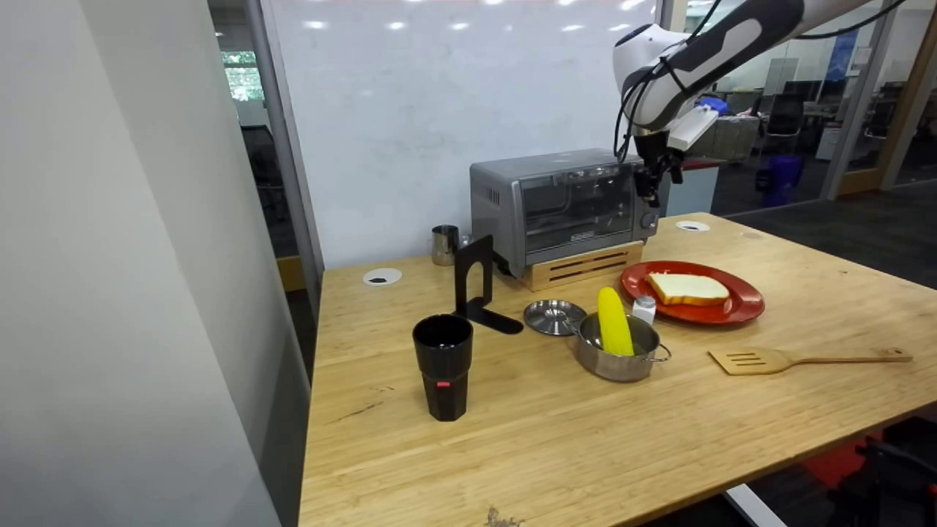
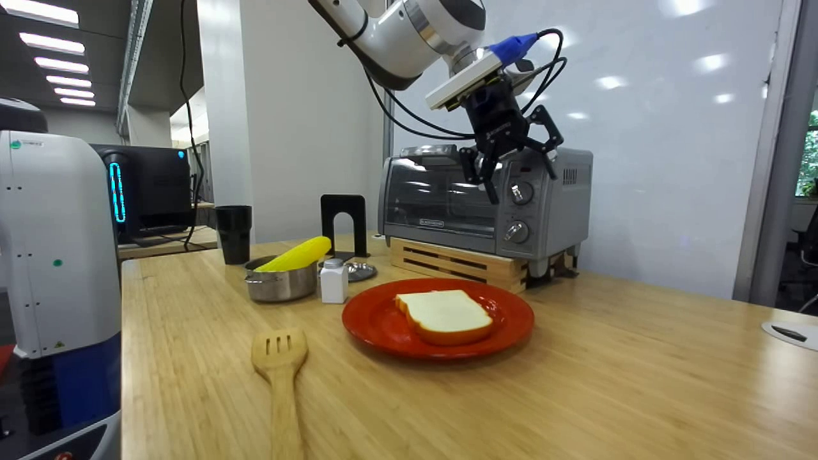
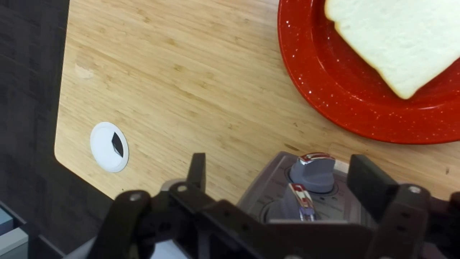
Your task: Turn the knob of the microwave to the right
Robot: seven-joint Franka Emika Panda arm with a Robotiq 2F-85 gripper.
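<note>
Pre-grasp, I judged: my tool [image 3: 279, 169] hung spread and empty near the toaster oven's [image 2: 470, 223] upper knob [image 2: 521, 192], needing alignment before clamping.

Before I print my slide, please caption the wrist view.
Open end effector near two toaster-oven knobs; bread slice on red plate.

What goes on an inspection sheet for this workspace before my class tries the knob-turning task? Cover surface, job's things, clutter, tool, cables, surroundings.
Surface: wooden table with a worn patch.
Job's things: toaster oven on a wooden stand; two knobs on its front.
Clutter: red plate with bread, pot holding a yellow item, white shaker, lid, spatula, black cup, bookend, metal cup.
Tool: open, holding nothing, near the knobs.
Cables: black, looping beside the arm.
Surroundings: white panel behind the toaster oven.
</note>
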